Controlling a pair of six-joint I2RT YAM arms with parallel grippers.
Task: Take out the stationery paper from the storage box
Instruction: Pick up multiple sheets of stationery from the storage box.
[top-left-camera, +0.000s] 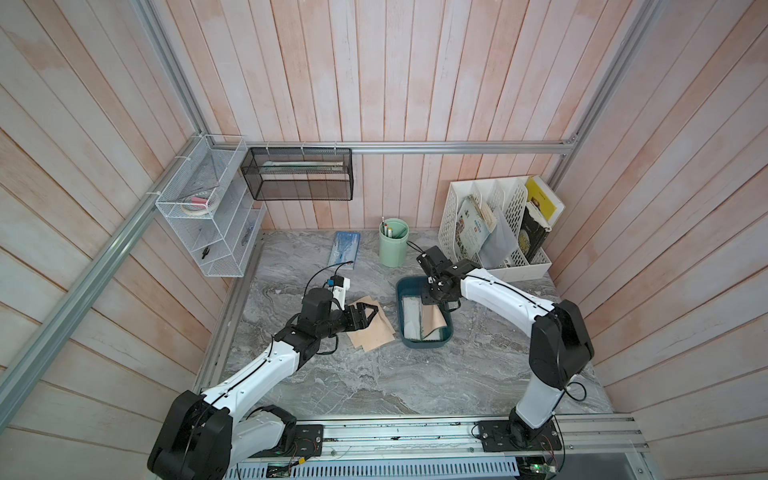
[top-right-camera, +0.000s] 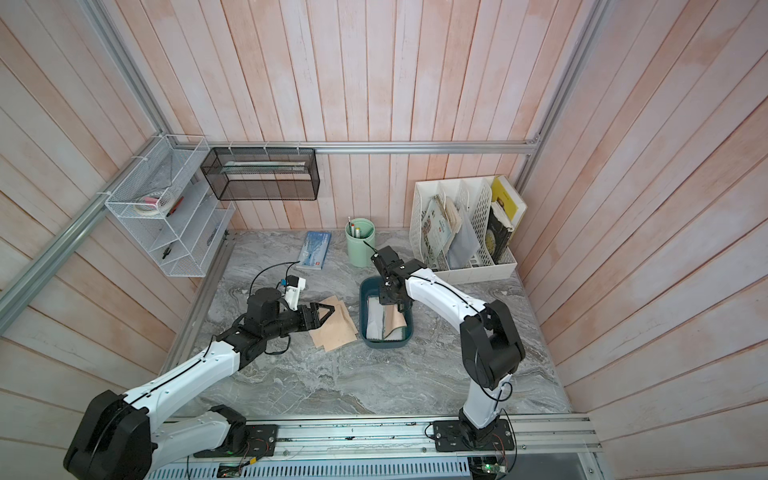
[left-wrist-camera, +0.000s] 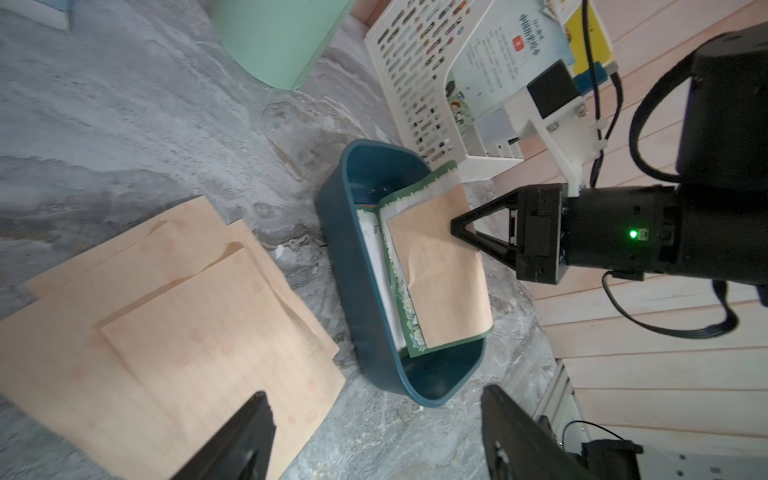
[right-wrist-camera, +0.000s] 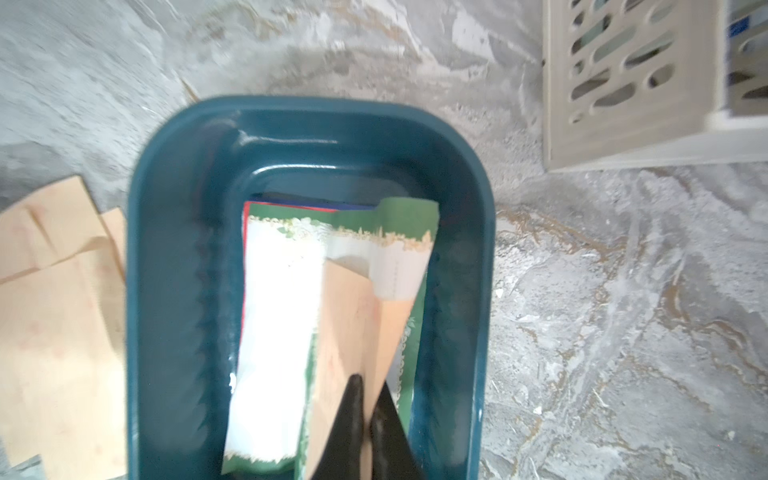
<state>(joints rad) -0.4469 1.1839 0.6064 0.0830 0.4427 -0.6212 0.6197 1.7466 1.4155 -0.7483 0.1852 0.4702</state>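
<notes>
Right gripper (right-wrist-camera: 370, 386): jaws clenched on edge of thin tan kraft paper sheet (right-wrist-camera: 349, 324). Gripped end is raised; far end is rested inside shallow dark teal plastic storage box (right-wrist-camera: 166, 249) directly below gripper. White green-bordered floral sheets (right-wrist-camera: 282, 311) are seen under it in box.
Left gripper (top-left-camera: 370, 312): jaws spread wide, nothing held. Pile of loose tan kraft sheets (left-wrist-camera: 187, 332) is laid on grey marbled tabletop (left-wrist-camera: 124, 124) beneath it, beside box.

Top views look down — wrist cameras closely share the storage box (left-wrist-camera: 353, 299) (right-wrist-camera: 174, 291).

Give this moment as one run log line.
right gripper: shut on tan kraft paper sheet, in dark teal plastic storage box | left gripper: open, over loose tan kraft sheets
</notes>
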